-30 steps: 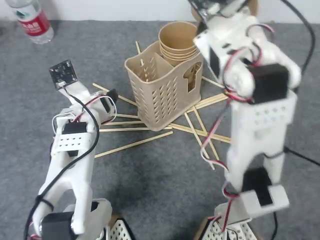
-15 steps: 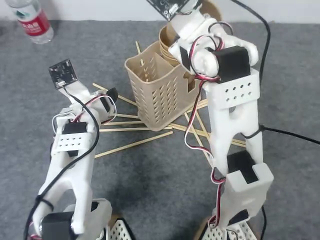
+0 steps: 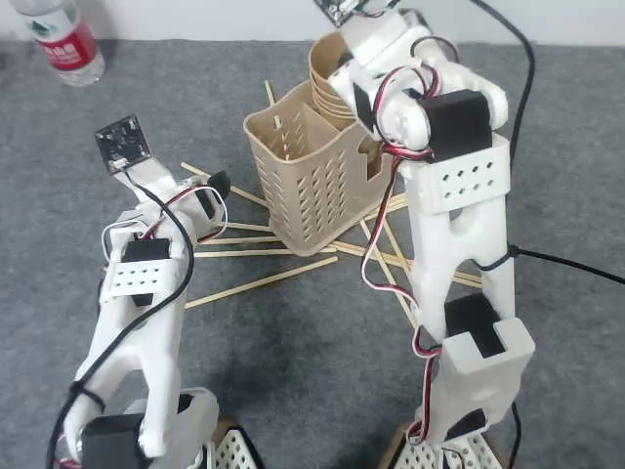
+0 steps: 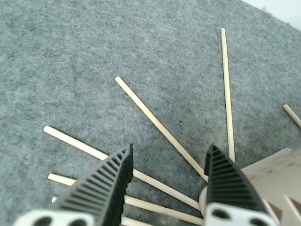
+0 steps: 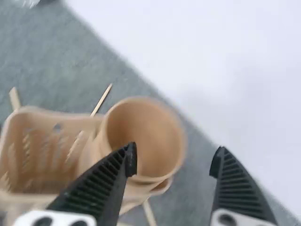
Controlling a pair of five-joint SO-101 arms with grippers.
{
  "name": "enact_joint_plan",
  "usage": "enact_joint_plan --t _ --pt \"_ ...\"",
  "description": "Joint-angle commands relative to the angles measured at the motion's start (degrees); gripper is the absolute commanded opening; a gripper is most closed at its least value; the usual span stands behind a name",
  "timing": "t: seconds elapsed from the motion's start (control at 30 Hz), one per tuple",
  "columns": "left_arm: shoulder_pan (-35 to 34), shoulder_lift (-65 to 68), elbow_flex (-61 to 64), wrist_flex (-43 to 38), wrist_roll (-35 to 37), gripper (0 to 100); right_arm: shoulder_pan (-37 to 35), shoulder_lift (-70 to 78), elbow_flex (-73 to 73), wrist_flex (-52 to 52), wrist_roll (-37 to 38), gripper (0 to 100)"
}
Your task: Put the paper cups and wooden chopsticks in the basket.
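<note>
Paper cups (image 5: pixel 141 136) sit stacked in the basket (image 3: pixel 312 186) below the wide-open, empty right hand (image 5: pixel 175 153). Wooden chopsticks (image 3: pixel 259 280) lie scattered around it on the grey tabletop (image 3: pixel 293 371) under the open, empty left hand (image 4: pixel 169 157); a bottle (image 3: pixel 61 39) stands apart.

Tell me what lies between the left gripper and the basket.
Wooden chopsticks lie on grey carpet between the left gripper and the basket; the left wrist view shows it.

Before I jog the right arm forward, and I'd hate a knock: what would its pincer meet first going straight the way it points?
Most likely the stack of paper cups standing in the basket: the open right pincer points at the top cup's mouth. How far off is unclear.
</note>
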Motion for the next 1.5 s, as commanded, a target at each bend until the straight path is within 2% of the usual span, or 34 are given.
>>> enact_joint_plan --t 0.0,0.1,0.33,0.7,1.07,1.33,1.4,1.47 --pt "0.5 -1.0 -0.1 -1.1 -0.6 24 4.5 -0.3 -2.5 -4.8 -3.5 24.6" --pt "0.5 -1.0 -0.3 -1.1 -0.6 24 6.3 2.0 -0.9 -8.0 -7.8 24.5" --pt "0.5 -1.0 -0.3 -1.1 -0.6 24 4.0 9.0 -1.3 -11.6 -8.1 24.6" --pt "0.5 -1.1 -0.4 -1.1 -0.6 24 5.4 19.8 -1.3 -11.1 -8.2 24.6" --pt "0.5 -1.1 -0.3 -1.1 -0.6 24 11.4 25.8 -1.3 -0.7 -7.8 24.6" --pt "0.5 -1.1 -0.1 -1.1 -0.6 24 8.1 25.9 -7.4 12.6 -4.8 24.0" --pt "0.5 -1.1 -0.1 -1.1 -0.6 24 6.7 26.2 -8.9 15.3 -3.2 21.1" --pt "0.5 -1.1 -0.1 -1.0 -0.6 24 5.8 26.7 -7.9 15.7 -1.0 13.2"
